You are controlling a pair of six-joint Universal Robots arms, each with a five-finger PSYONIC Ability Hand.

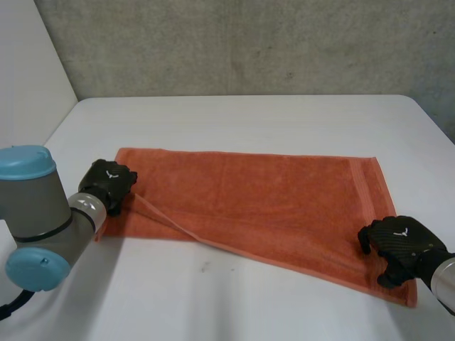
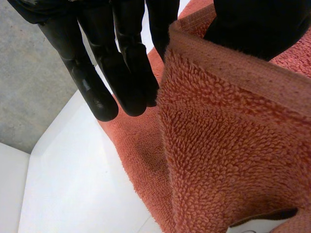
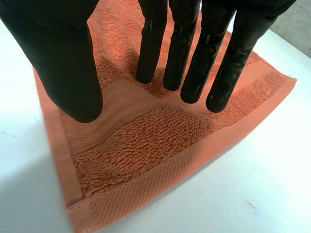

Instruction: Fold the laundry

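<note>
An orange towel (image 1: 263, 199) lies spread across the white table (image 1: 249, 121), long side running left to right. My left hand (image 1: 110, 183) is at its near left corner. In the left wrist view the fingers (image 2: 126, 63) and thumb (image 2: 262, 24) pinch the towel's (image 2: 228, 145) raised edge, so a fold stands up off the table. My right hand (image 1: 398, 241) rests on the near right corner. Its straight fingers (image 3: 194, 58) and thumb (image 3: 68, 63) press down on the towel (image 3: 146, 141), and a low ridge of cloth bunches between them.
Grey walls stand behind the table and a pale one at its left. Bare table surface (image 1: 213, 291) lies in front of the towel, and more behind it. My left arm's grey joint with its blue cap (image 1: 28, 206) sits at the near left.
</note>
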